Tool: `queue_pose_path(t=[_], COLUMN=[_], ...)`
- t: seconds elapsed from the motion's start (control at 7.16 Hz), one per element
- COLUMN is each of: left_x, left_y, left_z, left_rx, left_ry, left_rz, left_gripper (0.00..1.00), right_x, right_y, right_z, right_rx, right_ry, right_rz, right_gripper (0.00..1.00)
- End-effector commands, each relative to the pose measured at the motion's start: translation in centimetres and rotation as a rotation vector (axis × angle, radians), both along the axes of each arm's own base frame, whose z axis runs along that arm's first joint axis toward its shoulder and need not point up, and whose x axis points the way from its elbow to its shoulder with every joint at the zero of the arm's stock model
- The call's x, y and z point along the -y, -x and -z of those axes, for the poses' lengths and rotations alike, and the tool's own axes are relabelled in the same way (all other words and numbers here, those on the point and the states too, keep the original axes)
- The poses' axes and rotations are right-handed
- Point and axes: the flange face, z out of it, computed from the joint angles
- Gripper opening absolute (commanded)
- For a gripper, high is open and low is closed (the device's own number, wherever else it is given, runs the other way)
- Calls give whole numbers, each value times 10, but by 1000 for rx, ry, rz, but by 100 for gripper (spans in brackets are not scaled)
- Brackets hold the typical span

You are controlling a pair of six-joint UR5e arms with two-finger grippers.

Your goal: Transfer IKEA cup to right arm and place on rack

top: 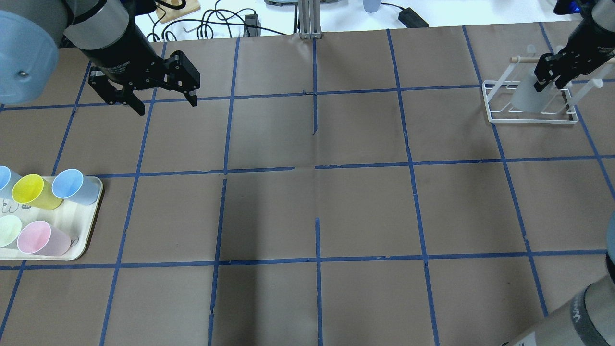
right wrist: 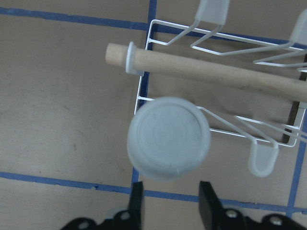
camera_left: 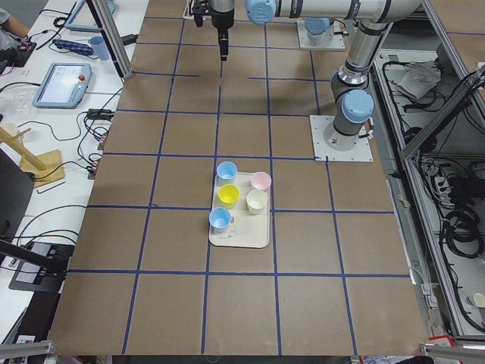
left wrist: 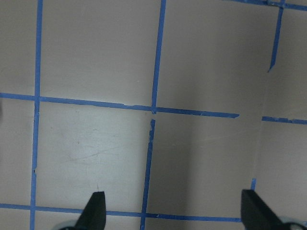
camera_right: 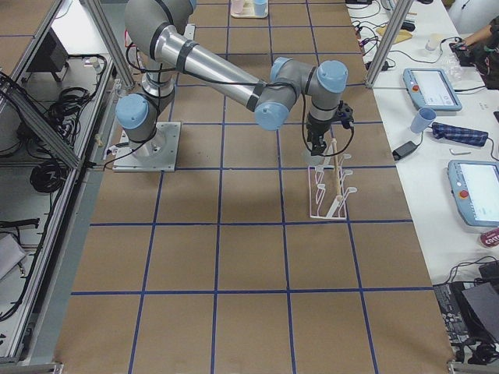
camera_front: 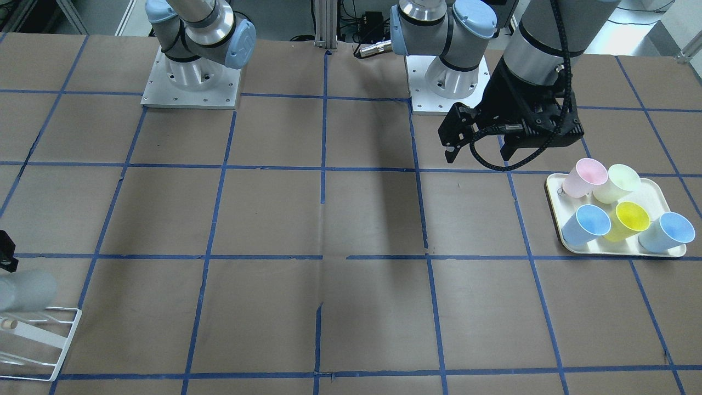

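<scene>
The IKEA cup sits base-up among the wire prongs of the rack, beside its wooden bar. It lies just beyond the fingertips of the right gripper, whose jaws stand slightly apart with nothing between them. Well across the table, the left gripper hangs spread wide and empty over bare brown paper, near the tray of coloured tumblers

I'm looking at a brown paper-covered surface squared off with blue tape. Along its far side runs a white bench with cables and a tablet. An aluminium post stands mid-edge.
</scene>
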Motion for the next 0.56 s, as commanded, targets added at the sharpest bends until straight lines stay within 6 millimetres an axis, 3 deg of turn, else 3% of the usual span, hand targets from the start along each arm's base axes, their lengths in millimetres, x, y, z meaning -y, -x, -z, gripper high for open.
queue_pose_path(t=[0.0,0.14,0.28,0.42], left_x=[0,0,0,0], left_y=[0,-1,-1,-1], left_z=[0,1,1,1], left_rx=[0,0,0,0], left_ry=[0,-2,-2,-1], left_rz=[-1,-2,-2,-2], left_gripper=[100,100,100,100], right_x=[6,6,6,5], right_y=[4,3,3,2], right_z=[15,16,13,9], right_rx=[-7,-6,0,-1], right_ry=[3,-2,4,7], right_rz=[0,2,9,14], right_gripper=[17,25,59,78])
